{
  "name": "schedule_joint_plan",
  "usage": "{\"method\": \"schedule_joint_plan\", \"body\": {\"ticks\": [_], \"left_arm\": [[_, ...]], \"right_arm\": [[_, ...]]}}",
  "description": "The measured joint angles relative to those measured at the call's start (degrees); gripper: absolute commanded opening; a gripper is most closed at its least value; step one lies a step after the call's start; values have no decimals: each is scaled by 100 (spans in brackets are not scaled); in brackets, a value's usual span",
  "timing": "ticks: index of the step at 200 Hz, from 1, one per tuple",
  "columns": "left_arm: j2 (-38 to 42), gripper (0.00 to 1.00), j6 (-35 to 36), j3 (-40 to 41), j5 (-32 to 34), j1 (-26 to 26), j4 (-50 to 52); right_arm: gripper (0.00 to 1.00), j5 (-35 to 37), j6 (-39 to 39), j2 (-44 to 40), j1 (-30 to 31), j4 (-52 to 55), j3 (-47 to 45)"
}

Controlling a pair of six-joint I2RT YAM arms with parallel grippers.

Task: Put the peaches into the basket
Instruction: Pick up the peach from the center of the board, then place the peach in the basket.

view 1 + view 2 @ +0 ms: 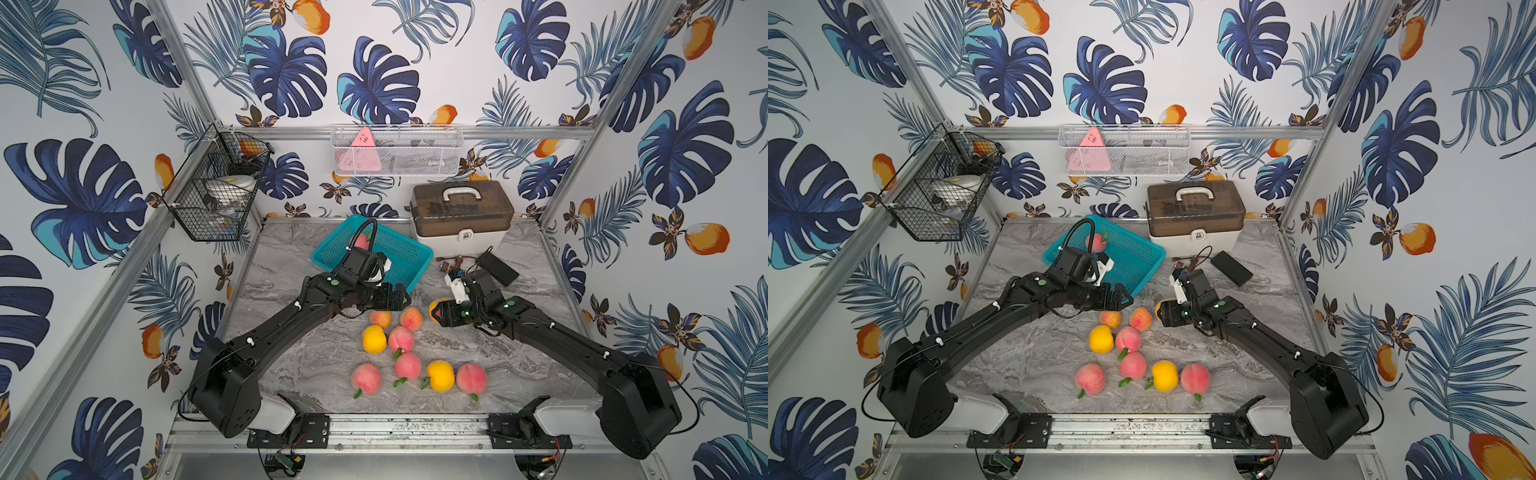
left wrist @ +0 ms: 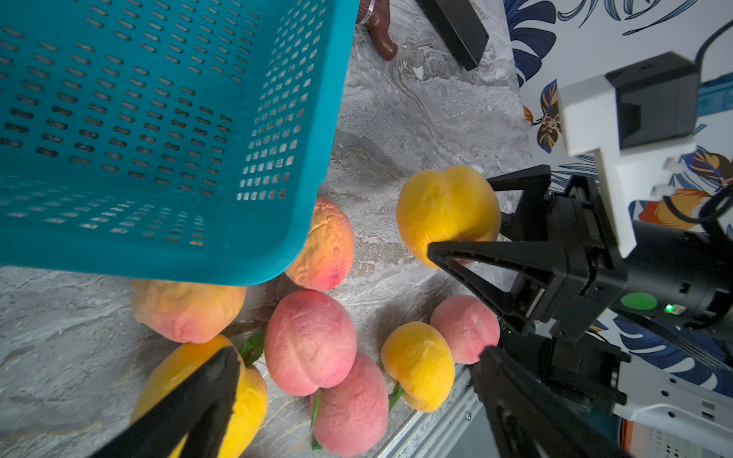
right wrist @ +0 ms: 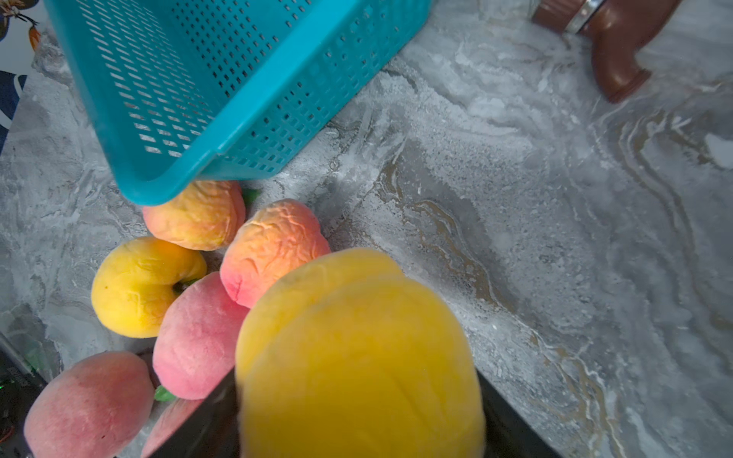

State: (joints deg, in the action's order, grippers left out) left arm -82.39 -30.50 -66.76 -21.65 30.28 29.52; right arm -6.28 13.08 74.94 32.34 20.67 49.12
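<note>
Our right pincer (image 2: 462, 216) is clenched on a yellow peach (image 3: 357, 357), which sits squarely between its jaws and looks to be raised off the desk (image 1: 291, 332), just to the right of the basket's near corner. The basket (image 2: 323, 158) stands askew toward the back of the desk, left of the middle, with one pink peach (image 1: 1096, 242) already inside near its far side. To do this carry well, we judge that we should lift enough for the fruit to pass over the flared rim, come in across the near-right wall, and let go low over the bare mesh floor so the peach neither bounces out nor knocks the pink one. The grip should stay firm but not crushing, since the fruit looks soft. Our left pincer (image 2: 357, 353) hangs released, jaws wide, by that same near corner and above the loose peaches (image 1: 401, 338). Its arm lies across the basket's near side, so we would keep the right arm's path to the right of it. Eight peaches remain on the desk, clustered from under the left pincer down toward the front edge, the nearest ones close beside the held fruit.
</note>
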Motion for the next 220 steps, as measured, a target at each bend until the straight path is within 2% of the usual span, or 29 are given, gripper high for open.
{"method": "schedule_joint_plan", "body": {"ticks": [49,101,168,220], "left_arm": [[-4,98,-153,-107,-151,0,-57],[-63,99,-531,-111,-673,-17,-404],[-164,99,-1150,22,-1388,-66,-1154],[-229,99,-1290,50,-1600,-70,-1335]], "right_arm": [[65,216,-313,-352,413,-50,50],[64,229,-824,-922,636,-671,-380],[65,-44,-1429,-1325,699,-1631,-890],[66,-361,-1735,-1394,699,-2234,-1056]]}}
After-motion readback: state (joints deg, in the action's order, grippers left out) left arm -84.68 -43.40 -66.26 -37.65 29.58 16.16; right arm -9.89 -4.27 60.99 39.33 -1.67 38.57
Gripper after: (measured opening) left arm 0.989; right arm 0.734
